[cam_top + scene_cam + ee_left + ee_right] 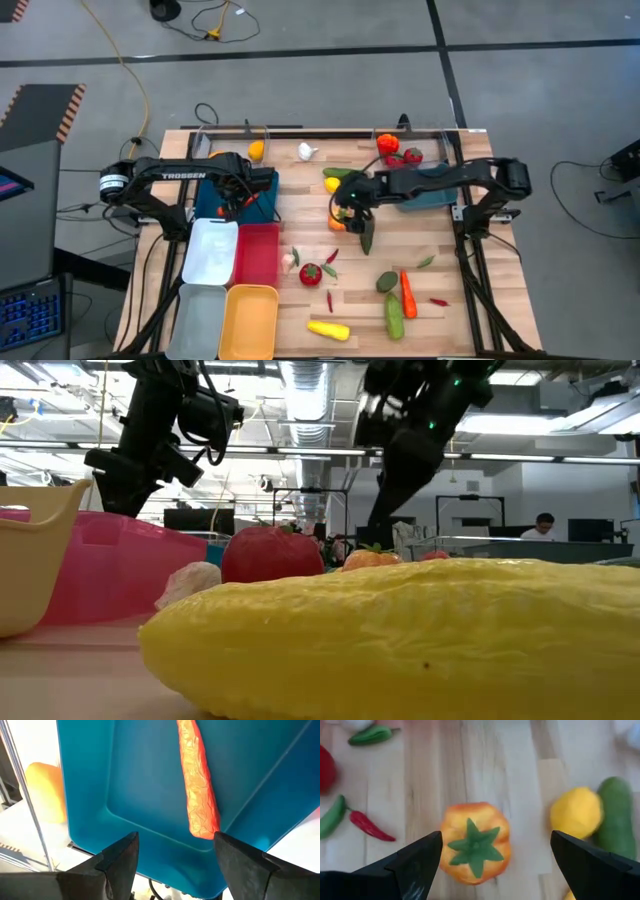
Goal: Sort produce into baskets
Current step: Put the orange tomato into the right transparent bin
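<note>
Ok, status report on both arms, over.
Right pincer open above orange pepper. Left pincer open over teal basket, carrot inside. Nothing blocking.

Orange pepper (475, 843): in the high view mostly covered by the right gripper (349, 207). Carrot (198, 780): upper end cut by the left wrist view's edge. Teal basket (214, 199): largely hidden under the left arm from above. Yellow squash (400, 640): fills the low view, cut at the edge, blocking the table behind. Garlic (187, 584) and tomato (271, 553): partly hidden behind it. Small chillies (330, 299): too small to detail.
</note>
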Controlling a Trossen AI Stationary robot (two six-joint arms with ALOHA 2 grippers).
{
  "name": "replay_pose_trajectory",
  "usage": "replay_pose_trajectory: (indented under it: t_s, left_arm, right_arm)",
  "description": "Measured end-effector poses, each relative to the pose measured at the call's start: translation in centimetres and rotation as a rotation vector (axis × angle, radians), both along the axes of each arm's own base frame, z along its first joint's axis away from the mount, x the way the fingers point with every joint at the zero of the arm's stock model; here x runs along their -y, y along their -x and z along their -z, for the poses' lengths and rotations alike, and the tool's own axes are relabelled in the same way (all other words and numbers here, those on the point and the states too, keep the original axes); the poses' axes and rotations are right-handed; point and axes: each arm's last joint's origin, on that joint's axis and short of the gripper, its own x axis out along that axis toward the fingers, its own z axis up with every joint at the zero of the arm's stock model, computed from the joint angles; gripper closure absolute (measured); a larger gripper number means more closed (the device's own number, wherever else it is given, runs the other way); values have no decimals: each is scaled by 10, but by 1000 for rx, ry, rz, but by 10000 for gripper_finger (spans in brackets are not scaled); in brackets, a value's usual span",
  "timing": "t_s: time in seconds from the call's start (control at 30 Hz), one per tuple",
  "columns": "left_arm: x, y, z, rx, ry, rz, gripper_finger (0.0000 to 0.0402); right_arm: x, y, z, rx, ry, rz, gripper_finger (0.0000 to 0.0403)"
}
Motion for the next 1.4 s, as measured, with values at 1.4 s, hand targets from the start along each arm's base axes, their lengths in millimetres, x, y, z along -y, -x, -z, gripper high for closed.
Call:
replay_pose_trajectory:
  t_s: [1.4]
  left_arm:
    - [0, -4, 1, 46, 11, -5, 157]
  right_arm:
    - [36, 69, -64, -25, 168, 254, 37]
